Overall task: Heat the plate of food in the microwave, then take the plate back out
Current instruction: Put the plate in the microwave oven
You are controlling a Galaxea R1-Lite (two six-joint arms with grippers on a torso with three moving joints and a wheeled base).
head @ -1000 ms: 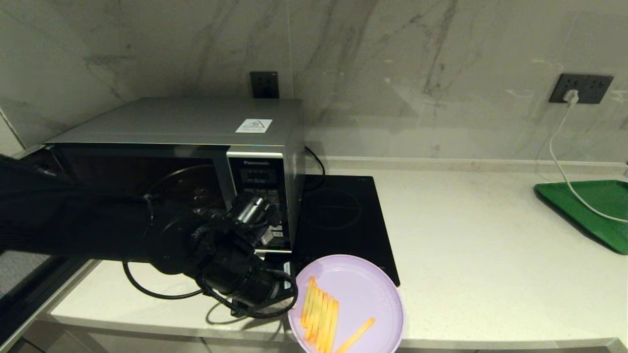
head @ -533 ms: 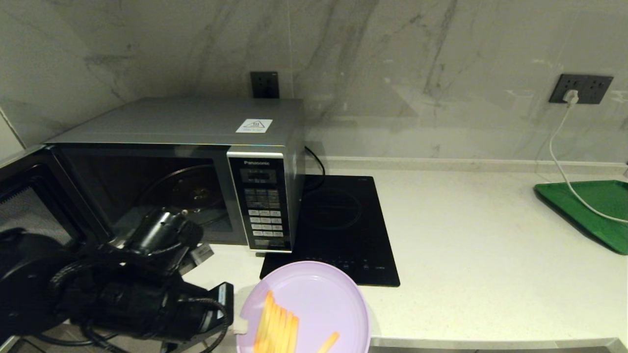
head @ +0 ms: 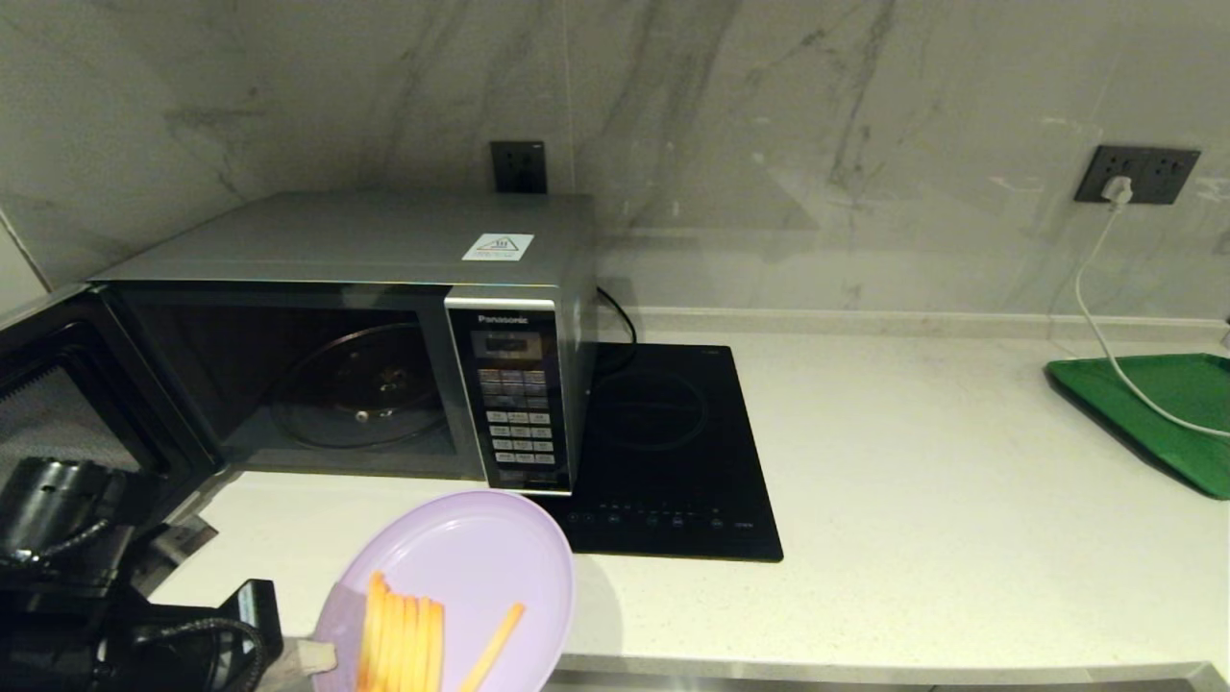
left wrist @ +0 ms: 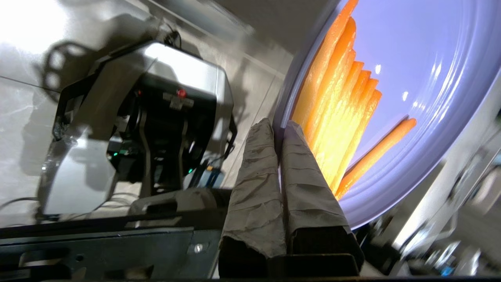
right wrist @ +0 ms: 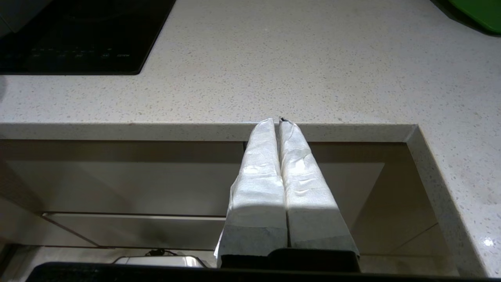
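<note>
left gripper [head: 312, 656] carries plate of fries [head: 452, 586] before the open microwave [head: 346, 327]

fingers pinched tight on the plate's near rim; the empty cavity lies beyond and slightly left. right gripper [right wrist: 278, 119], fingers together and empty, hangs parked below the counter [right wrist: 274, 78] edge.

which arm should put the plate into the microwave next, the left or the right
Left. The left gripper is already clamped on the rim of the plate, in front of the open microwave. The right gripper is shut and empty, down past the counter edge.
</note>
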